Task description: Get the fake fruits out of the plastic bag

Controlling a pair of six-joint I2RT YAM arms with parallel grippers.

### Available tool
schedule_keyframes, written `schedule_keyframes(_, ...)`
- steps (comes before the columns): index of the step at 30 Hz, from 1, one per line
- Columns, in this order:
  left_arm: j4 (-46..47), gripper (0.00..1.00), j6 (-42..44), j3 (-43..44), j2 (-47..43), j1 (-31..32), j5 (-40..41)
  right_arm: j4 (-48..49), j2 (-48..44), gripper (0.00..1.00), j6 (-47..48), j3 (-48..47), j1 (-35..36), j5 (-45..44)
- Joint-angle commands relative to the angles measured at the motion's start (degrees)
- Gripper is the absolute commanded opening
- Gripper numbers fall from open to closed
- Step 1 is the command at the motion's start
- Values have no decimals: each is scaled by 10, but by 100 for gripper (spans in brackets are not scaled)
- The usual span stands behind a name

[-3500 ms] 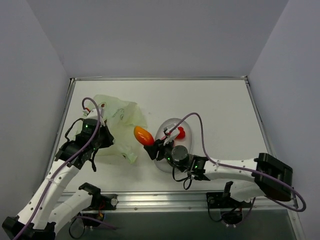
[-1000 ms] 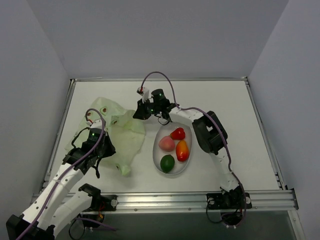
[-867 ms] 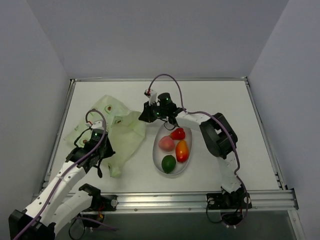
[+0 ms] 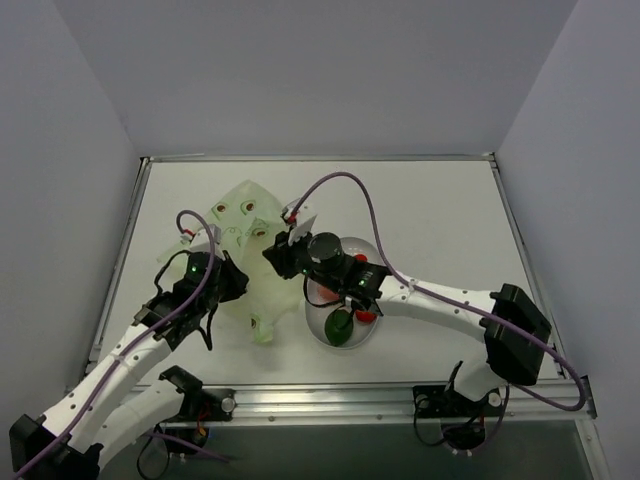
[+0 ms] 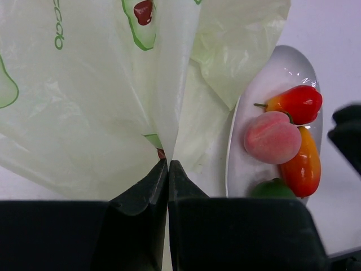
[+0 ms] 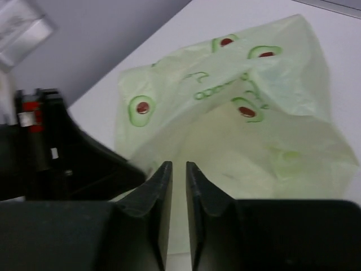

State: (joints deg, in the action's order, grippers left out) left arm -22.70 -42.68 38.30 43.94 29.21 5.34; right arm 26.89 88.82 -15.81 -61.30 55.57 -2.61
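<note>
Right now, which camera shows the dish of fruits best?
Left wrist: the dish lies open to it, four fruits visible. In top external the right arm covers most of it; the right wrist sees only the bag.

Top view: the right arm (image 4: 420,295) covers most of the clear dish (image 4: 350,241), leaving only the green ball (image 4: 338,328) and scraps of red too small to say which fruit, and the inside of the plastic bag (image 4: 245,245) can't be made out. Left wrist view: the left gripper (image 5: 168,165) body hides the dish's lower end and all but a sliver of the green ball, the bag is cut off at top and left, and a dark blurred shape (image 5: 347,135) is cut by the right edge. Right wrist view: the right gripper (image 6: 175,165) blocks the bag's lower part, and whether its tips touch the film can't be told.
</note>
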Motion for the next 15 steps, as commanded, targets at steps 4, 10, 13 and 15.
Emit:
schedule_keyframes(4,37,2,-2,46,-1,1,-13,115,87,3,-26,19,34,-30)
schedule_keyframes(10,6,2,3,60,-11,2,-23,202,207,7,-19,-57,31,-34)
schedule_keyframes(13,-36,2,15,75,-16,1,-3,214,266,17,-9,-114,10,-78)
schedule_keyframes(15,-99,24,30,112,-17,0,22,219,296,23,-24,-137,-3,-67)
